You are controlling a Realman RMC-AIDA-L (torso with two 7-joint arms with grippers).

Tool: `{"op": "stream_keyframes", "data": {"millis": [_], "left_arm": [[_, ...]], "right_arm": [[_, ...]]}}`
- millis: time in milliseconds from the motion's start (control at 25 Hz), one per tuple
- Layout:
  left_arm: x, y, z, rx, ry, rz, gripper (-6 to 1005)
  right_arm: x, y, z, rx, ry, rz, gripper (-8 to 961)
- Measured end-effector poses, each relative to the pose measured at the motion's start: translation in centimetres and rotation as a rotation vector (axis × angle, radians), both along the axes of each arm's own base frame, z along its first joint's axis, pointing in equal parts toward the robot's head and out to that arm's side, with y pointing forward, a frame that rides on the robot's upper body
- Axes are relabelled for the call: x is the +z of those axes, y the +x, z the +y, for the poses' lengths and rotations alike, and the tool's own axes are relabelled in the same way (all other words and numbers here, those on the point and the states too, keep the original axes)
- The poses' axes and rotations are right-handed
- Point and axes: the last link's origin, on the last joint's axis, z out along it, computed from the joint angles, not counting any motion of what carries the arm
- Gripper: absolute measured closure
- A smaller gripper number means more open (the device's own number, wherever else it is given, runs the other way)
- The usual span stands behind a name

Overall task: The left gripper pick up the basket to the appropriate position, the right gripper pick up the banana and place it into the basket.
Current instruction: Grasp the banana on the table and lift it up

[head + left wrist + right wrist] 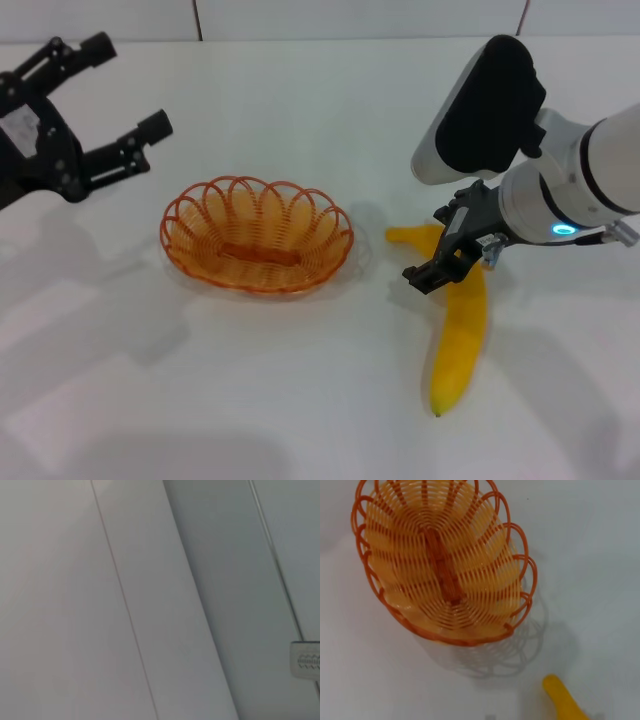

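Observation:
The orange wire basket (300, 215) rests empty on the white table, left of centre. My left gripper (128, 85) hovers open up and to the left of it, well apart from its rim. The yellow banana (462, 330) lies flat on the table to the right of the basket. My right gripper (458, 262) is low over the banana's upper bend, open, with a finger on either side. In the right wrist view the basket (395, 612) fills the upper left of the picture and only the banana's tip (562, 700) shows. The left wrist view shows neither object.
The white table (250, 400) reaches to a white wall at the back. The left wrist view faces grey wall panels with a small plate (305, 661). The right arm's white and black body (480, 110) hangs over the table's right side.

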Motion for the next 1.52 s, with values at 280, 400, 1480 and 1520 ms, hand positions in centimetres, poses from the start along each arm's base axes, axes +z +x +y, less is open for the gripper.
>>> {"op": "stream_keyframes", "data": {"millis": [280,400,1480,1520], "left_arm": [[0.9,-0.2,0.2,0.015,0.039,-0.019,108],[1.1,-0.3,0.3,0.017,0.047,-0.024,108],[2.1,2.0,4.7,0.065,0.054,-0.037,108],[2.0,2.1,4.6,0.061,0.053,-0.038,108]], "right_arm": [[-0.2,0.3,0.3,-0.018,-0.008,-0.018,78],[-0.1,0.4,0.4,-0.022,-0.004,-0.018,79],[-0.2,1.3,1.1,-0.047,0.0,-0.047,82],[-0.2,1.3,1.1,-0.047,0.0,-0.047,83]]}}
